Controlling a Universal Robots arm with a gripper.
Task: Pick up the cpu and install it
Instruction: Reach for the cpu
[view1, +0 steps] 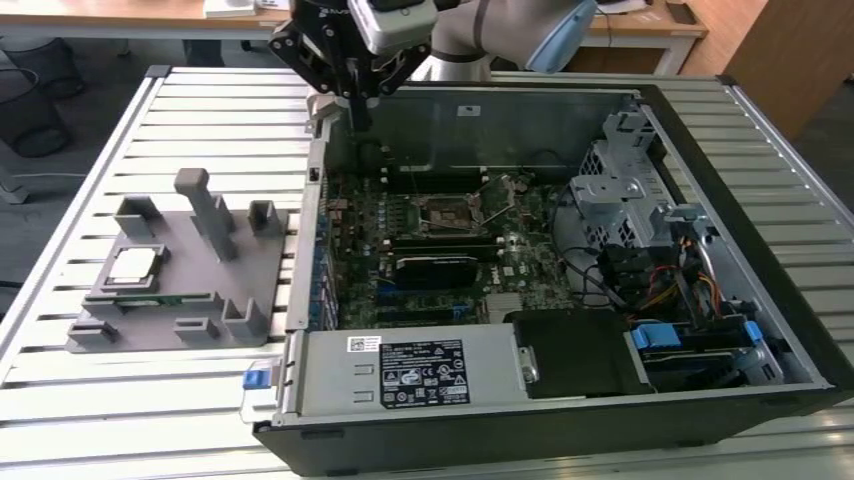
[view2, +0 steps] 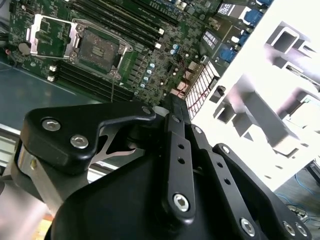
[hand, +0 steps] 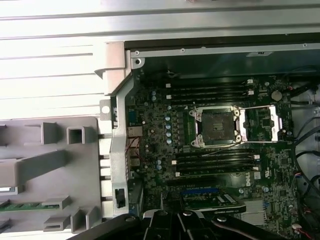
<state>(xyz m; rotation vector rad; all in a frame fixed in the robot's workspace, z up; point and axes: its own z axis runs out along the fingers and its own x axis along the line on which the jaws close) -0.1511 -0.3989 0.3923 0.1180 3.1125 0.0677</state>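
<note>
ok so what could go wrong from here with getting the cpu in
1. The cpu lies on the grey holder among upright posts. The hand, empty above the case wall, might clip a post or that wall on its way over.
2. The socket stands open with its frame flipped aside. A tilted or shifted set-down there could probably damage it.

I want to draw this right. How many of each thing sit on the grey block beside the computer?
Silver chip: 1
Green memory stick: 1
Total on the grey block: 2
</note>
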